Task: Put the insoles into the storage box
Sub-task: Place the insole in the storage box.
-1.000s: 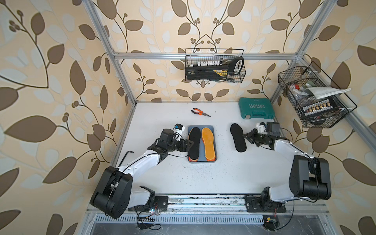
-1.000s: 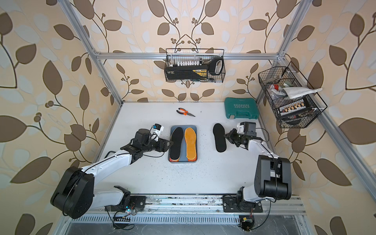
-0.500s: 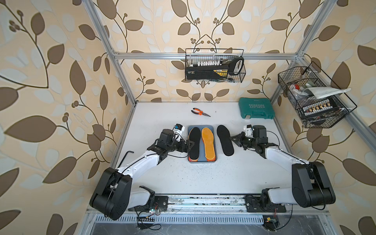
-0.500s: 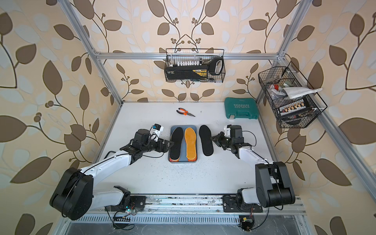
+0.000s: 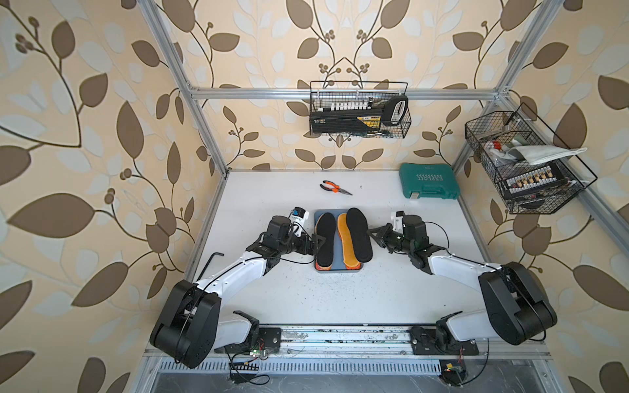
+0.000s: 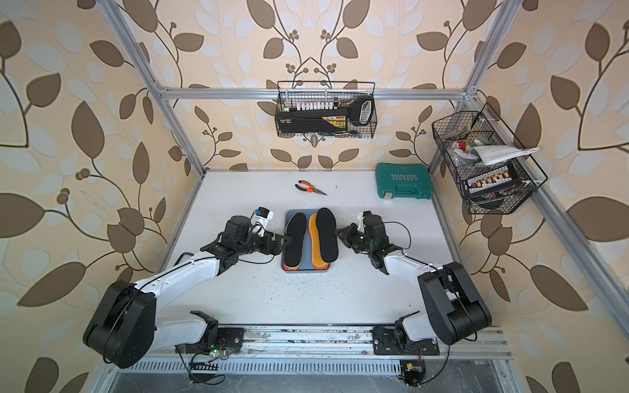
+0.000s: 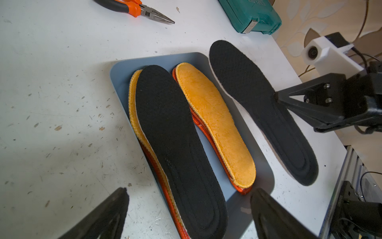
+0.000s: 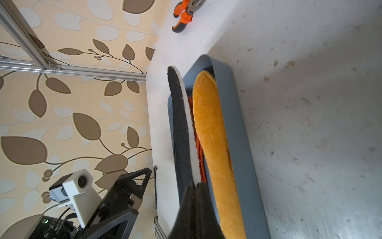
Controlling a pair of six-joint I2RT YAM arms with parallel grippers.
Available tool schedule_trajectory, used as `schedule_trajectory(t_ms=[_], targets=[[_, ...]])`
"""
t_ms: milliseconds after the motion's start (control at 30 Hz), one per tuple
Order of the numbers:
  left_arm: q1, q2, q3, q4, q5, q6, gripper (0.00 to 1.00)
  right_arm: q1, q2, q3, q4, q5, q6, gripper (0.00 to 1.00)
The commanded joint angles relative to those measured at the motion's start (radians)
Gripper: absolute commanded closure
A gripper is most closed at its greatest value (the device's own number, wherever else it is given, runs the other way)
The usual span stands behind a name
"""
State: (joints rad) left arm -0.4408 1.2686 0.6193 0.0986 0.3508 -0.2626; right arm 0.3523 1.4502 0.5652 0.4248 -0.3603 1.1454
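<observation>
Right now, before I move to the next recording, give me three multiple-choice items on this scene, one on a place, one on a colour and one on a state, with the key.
1. Where are the pliers?
A. on the table, beyond the storage box, toward the back wall
B. inside the storage box
C. in a wire basket

2. What colour is the insole in the right pincer?
A. orange-yellow
B. black
C. red-speckled

3. How is the left pincer?
A. shut on an insole
B. shut on the pliers
C. open, holding nothing

Key:
1 A, they lie on the bare white table.
2 B, its black top faces up in both top views.
3 C, its fingers stand wide apart in the left wrist view.
</observation>
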Motion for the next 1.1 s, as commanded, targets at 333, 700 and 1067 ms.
schedule_trajectory(t_ms=[333,700,1067], targets=[[-0.009,-0.027,-0.003,0.013,0.014,0.008,0.03,0.079,0.165,-0.018,0.248,0.1,0.042,1.0],[-0.008,-0.018,0.001,0.01,0.018,0.007,0.03,0.106,0.236,-0.023,0.317,0.125,0.057,1.0],[-0.008,-0.009,0.004,0.009,0.016,0.008,0.02,0.114,0.222,-0.024,0.274,0.14,0.014,1.0]])
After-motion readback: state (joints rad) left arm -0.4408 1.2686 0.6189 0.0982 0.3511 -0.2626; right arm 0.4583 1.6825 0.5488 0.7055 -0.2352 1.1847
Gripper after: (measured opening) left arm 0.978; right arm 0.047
